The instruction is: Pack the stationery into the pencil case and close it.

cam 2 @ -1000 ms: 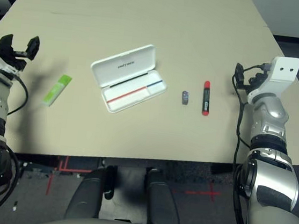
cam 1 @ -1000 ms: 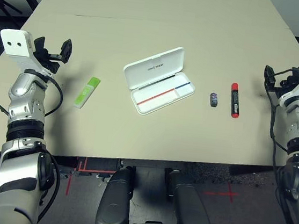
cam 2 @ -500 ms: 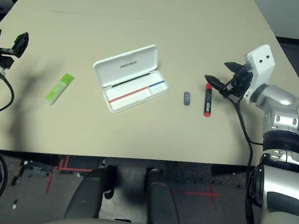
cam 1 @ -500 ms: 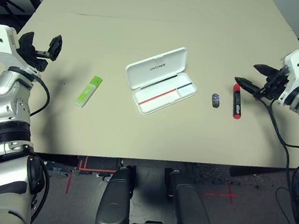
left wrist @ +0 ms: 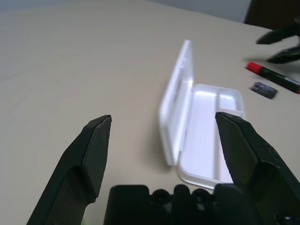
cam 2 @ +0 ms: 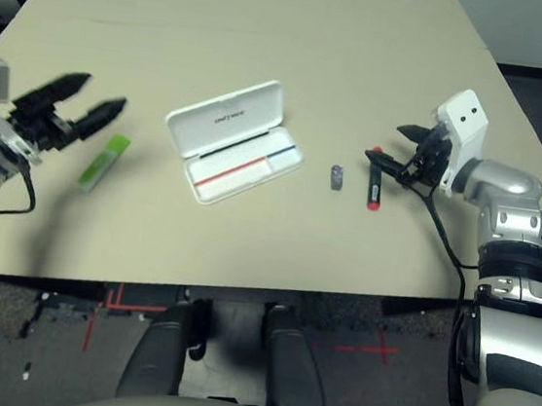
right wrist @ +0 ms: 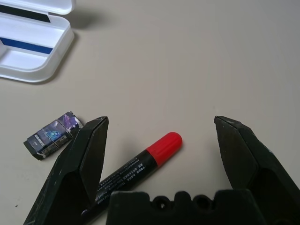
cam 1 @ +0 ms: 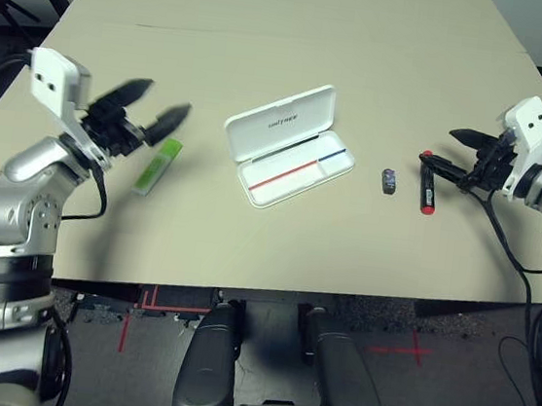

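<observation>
The pencil case (cam 1: 288, 146) lies open mid-tabletop, the green stick (cam 1: 158, 166) toward the left edge, the grey lump (cam 1: 388, 180) and marker (cam 1: 427, 182) toward the right. The tan tabletop (cam 1: 300, 30) stands over dark floor. Since a second ago, both wide-open, empty grippers have swung inward: the left gripper (cam 1: 158, 123) over the stick, the right gripper (cam 1: 450, 150) above the marker's cap.

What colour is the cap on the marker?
Red. The marker's cap shows best in the right wrist view, on a black barrel.
</observation>
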{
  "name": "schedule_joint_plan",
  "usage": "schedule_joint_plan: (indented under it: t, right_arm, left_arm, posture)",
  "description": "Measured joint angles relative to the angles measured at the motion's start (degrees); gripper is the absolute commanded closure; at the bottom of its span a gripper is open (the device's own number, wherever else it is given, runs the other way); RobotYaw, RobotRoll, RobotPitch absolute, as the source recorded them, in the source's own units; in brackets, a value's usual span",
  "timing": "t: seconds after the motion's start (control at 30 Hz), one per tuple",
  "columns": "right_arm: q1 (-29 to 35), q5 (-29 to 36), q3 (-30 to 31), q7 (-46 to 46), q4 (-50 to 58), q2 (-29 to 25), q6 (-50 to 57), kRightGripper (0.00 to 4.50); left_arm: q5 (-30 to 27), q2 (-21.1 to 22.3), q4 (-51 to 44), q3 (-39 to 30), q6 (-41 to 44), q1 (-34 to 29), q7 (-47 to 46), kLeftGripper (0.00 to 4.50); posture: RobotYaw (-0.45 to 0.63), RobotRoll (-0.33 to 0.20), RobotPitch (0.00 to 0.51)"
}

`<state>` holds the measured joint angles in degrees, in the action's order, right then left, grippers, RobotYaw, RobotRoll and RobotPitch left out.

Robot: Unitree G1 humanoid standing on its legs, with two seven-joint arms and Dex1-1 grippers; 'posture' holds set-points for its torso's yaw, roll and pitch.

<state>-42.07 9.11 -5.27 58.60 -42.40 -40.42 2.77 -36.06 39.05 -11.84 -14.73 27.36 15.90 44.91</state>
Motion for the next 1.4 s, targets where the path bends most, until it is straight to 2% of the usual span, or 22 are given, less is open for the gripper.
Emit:
schedule_joint_plan:
  t: [0.3, 0.47, 0.67, 0.9, 1.4]
  right_arm:
    - [-2.25, -1.30, 0.88, 0.15, -2.74, 0.49, -1.13, 0.00]
    - [-2.53, -1.67, 1.82, 0.38, -3.16, 0.78, -1.94, 0.00]
    - [-2.15, -1.67, 2.13, 0.40, -3.11, 0.72, -1.99, 0.00]
    - [-1.84, -1.67, 2.15, 0.09, -2.84, 0.65, -2.01, 0.00]
    - [-1.15, -1.66, 2.14, -0.68, -2.04, 0.64, -2.00, 0.00]
  left_arm:
    - [-0.43, 3.25, -9.58, 6.73, 6.29, -4.01, 3.56, 0.03]
    - [4.63, 2.95, -8.86, 15.50, 5.75, -2.08, 4.76, 0.03]
    - [9.64, 1.39, -6.43, 22.50, 5.18, 1.00, 5.56, 0.03]
    - [13.58, -0.22, -2.92, 26.42, 4.85, 3.72, 5.78, 0.03]
    - [18.10, -1.24, -0.65, 29.64, 5.06, 6.55, 7.50, 0.03]
  posture:
    - [0.05, 0.000, 0.226]
    - [0.03, 0.000, 0.226]
    - [0.02, 0.000, 0.234]
    - [0.01, 0.000, 0.238]
    - [-0.01, 0.000, 0.245]
